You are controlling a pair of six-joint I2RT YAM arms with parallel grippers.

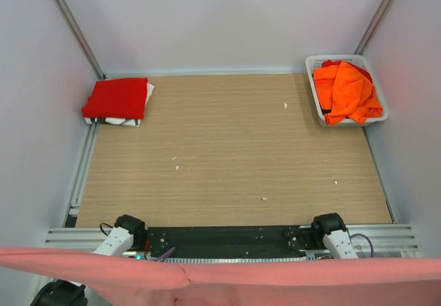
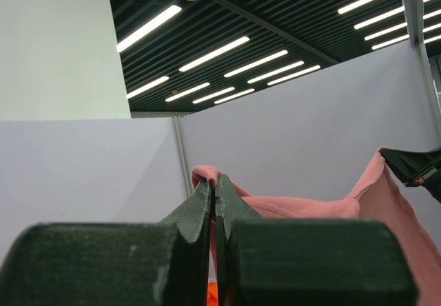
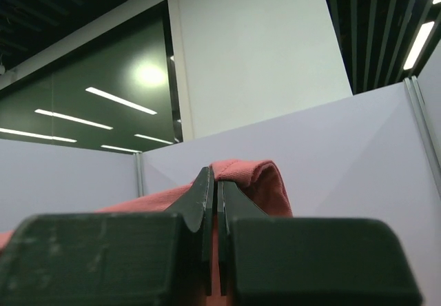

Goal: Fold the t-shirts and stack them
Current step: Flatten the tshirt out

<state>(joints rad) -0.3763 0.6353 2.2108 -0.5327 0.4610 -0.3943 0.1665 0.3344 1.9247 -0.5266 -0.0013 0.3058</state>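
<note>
Pink tee hangs stretched above the near edge, the left gripper and right gripper each clamped on its top hem. A red tee lies folded far left. Orange tees sit crumpled in the basket, so most folding seems left.

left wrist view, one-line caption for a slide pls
Left gripper shut on the pink t-shirt, camera facing up at ceiling lights and grey partition walls.
</note>
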